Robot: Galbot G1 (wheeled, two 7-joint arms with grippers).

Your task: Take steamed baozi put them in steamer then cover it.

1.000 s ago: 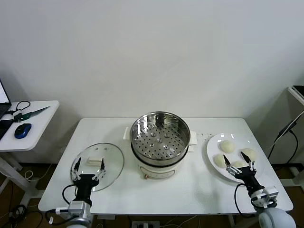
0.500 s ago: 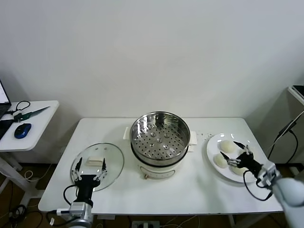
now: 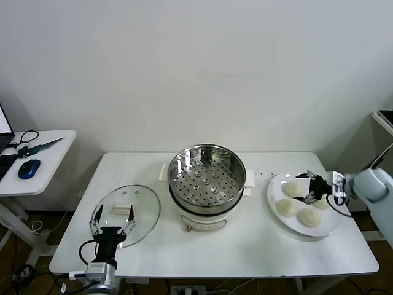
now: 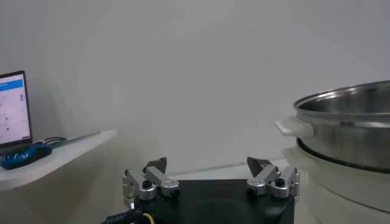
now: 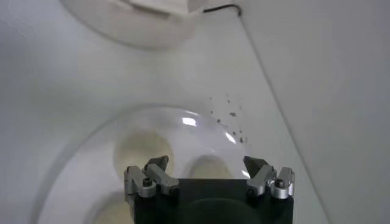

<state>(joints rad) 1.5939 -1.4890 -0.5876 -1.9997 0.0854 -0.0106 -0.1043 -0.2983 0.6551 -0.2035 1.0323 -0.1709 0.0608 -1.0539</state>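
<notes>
The steamer (image 3: 207, 184) stands open at the table's middle with its perforated tray bare; its rim shows in the left wrist view (image 4: 350, 115). The cover (image 3: 126, 210), a glass lid with a white handle, lies flat on the table at the left. The baozi (image 3: 293, 188) lie on a white plate (image 3: 328, 222) at the right. My right gripper (image 3: 310, 189) reaches in from the right, open, low over the plate among the buns. In the right wrist view it (image 5: 206, 163) is open with one baozi (image 5: 207, 170) between the jaws and another baozi (image 5: 143, 152) beside it. My left gripper (image 3: 112, 224) is open high above the table, clear of the lid.
A side table (image 3: 43, 166) at the far left carries a blue mouse (image 3: 29, 168) and a laptop (image 4: 12, 106). Dark crumbs (image 3: 267, 176) lie between the steamer and the plate. The steamer's white base (image 5: 140, 24) shows beyond the plate (image 5: 91, 158).
My right arm has swung from the table's front edge round to the right side, and its gripper has moved farther back over the plate. The left arm has stayed put.
</notes>
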